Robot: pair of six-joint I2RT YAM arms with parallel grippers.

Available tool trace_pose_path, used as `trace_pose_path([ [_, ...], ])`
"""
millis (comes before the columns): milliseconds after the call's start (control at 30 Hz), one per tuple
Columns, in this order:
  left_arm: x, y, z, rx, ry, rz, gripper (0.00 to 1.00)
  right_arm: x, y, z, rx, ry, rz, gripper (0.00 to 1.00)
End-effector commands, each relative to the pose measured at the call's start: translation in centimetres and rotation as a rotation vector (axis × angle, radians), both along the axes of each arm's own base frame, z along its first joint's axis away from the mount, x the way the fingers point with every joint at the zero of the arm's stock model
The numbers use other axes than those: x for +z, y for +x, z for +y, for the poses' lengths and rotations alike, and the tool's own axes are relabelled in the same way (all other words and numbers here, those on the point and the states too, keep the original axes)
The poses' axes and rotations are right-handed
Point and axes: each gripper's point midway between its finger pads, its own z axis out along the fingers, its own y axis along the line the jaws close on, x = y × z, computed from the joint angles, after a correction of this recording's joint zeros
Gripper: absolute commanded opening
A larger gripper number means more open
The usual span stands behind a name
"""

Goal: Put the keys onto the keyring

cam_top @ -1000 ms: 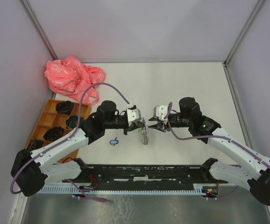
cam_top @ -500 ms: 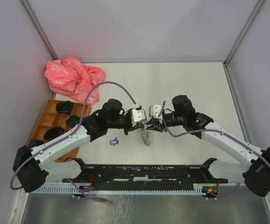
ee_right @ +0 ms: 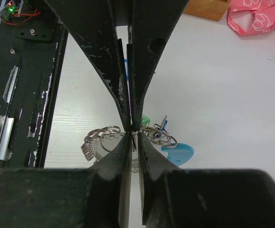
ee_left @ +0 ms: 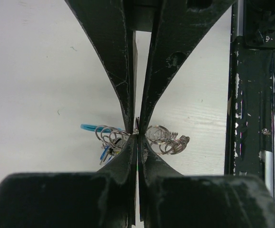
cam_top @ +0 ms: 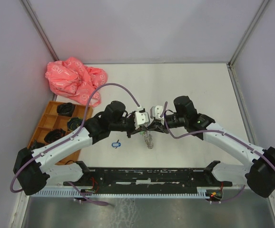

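The keys hang as one bunch of metal split rings (cam_top: 149, 138) under the point where both grippers meet above the table. My left gripper (ee_left: 136, 137) is shut on a thin ring of that bunch, with ring clusters (ee_left: 166, 140) on either side. My right gripper (ee_right: 133, 136) faces it tip to tip. Its jaws stand a narrow gap apart, with a thin ring edge in the gap. A green tag (ee_right: 145, 118) and a light-blue tag (ee_right: 178, 153) hang on the far side. A small blue-and-dark loop (cam_top: 116, 144) lies on the table to the left; I cannot tell whether it is the keyring.
An orange compartment tray (cam_top: 46, 124) holding dark items sits at the left edge. A pink plastic bag (cam_top: 73, 78) lies behind it. The black base rail (cam_top: 147, 175) runs along the near edge, in front of the bunch.
My right arm has moved left until its tips meet the left gripper's, and its jaws have narrowed. The left gripper turned slightly with the bunch.
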Motion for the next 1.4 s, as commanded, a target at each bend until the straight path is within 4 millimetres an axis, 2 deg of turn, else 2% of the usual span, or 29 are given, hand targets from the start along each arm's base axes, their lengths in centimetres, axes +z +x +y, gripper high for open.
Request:
trace_pose_path([
  [0,2.4,-0.1,-1.1,-0.062,-0.055,-0.059,0.03,2.6,0.4,1.1,0.033,0.065,-0.040,0.14],
  [167,2.3,0.3,-1.0,-0.024,-0.063,-0.063,0.03,2.0,0.4,0.8,0.029,0.043,-0.041,0.01],
  [233,2.6,0.6,-0.9,0.001,-0.088,-0.069,0.03,1.9,0.3,0.7,0.027,0.042,-0.044,0.01],
  [467,4.7,1.4,0.5,0.037,-0.329,-0.070,0.19,2.5,0.5,0.3,-0.008,0.095,-0.100,0.01],
  [533,4.0,1.2,0.9,0.032,-0.366,-0.038,0.21,2.8,0.4,0.3,-0.008,0.121,-0.110,0.01],
  [633,3.7,0.4,0.6,-0.025,-0.379,-0.023,0.28,3.0,0.3,0.5,-0.001,0.145,-0.116,0.01],
  [800,3.0,0.2,0.7,-0.045,-0.387,-0.032,0.34,3.2,0.4,0.5,-0.006,0.184,-0.130,0.01],
  [1000,1.8,0.9,0.8,-0.043,-0.362,-0.008,0.34,3.8,0.1,0.6,0.006,0.219,-0.140,0.01],
  [1233,1.2,1.6,1.1,-0.030,-0.351,0.002,0.29,3.9,-0.3,0.7,0.032,0.229,-0.138,0.01],
  [1367,0.9,1.2,1.0,-0.058,-0.349,0.018,0.25,3.9,-0.4,0.7,0.034,0.237,-0.144,0.01],
])
